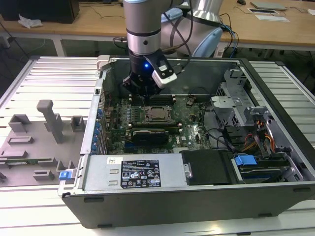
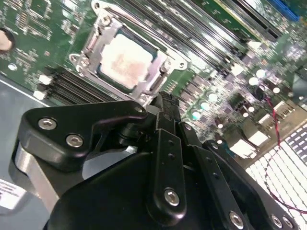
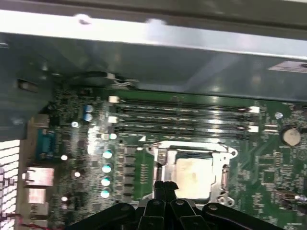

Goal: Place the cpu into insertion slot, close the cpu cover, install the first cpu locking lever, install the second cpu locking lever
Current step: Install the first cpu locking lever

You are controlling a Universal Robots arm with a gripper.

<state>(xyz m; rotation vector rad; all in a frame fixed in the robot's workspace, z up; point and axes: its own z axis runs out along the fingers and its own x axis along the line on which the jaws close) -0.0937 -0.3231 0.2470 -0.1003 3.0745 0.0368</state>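
Note:
The cpu (image 2: 125, 60) lies flat in the insertion slot (image 2: 153, 51), pale silver top up, also seen as cpu (image 3: 194, 175) and cpu (image 1: 157, 114). The silvery cpu cover (image 2: 96, 40) is down around it as a frame, the chip showing through its window; cover (image 3: 165, 162). My gripper (image 3: 165, 186) is shut with nothing between its black fingers, its tips just over the socket's edge. In the exterior view the gripper (image 1: 142, 97) hangs inside the open computer case, slightly toward the view's left and back of the socket. I cannot make out the locking levers clearly.
Long black memory slots (image 3: 182, 117) run beside the socket. The case's back wall (image 1: 206, 73) rises behind the gripper. A labelled power supply (image 1: 140, 172), a drive cage (image 1: 236, 105) and cables (image 1: 261, 142) fill the case's front and right. Grey fixtures (image 1: 49, 118) stand on the table at the exterior view's left.

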